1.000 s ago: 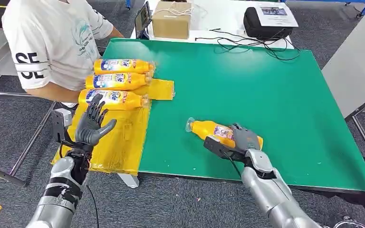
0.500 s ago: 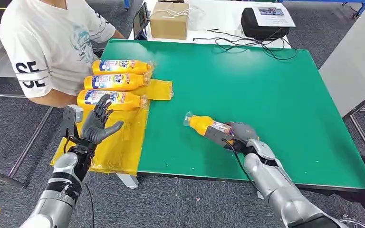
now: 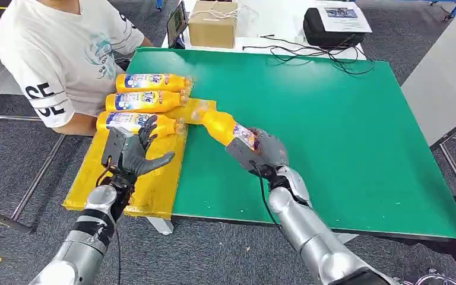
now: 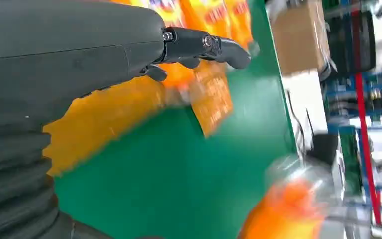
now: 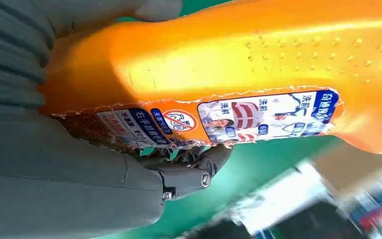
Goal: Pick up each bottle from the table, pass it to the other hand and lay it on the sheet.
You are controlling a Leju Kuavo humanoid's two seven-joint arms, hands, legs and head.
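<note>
From the head view, the right hand (image 3: pixel 260 153) grips an orange bottle (image 3: pixel 222 127) raised above the green table (image 3: pixel 344 130), its cap toward the yellow sheet (image 3: pixel 154 178), where the left hand (image 3: pixel 132 153) hovers empty with fingers spread beside three laid bottles (image 3: pixel 145 101); the right wrist view shows the bottle's label (image 5: pixel 229 119) against the fingers (image 5: pixel 189 169).

Bright, even overhead light in head view; soft shadows on green worktop (image 3: pixel 344 119). Left wrist view heavily motion-blurred, orange bottle (image 4: pixel 283 211) smeared. Right wrist view sharp on bottle label, glare above it, background blurred.
</note>
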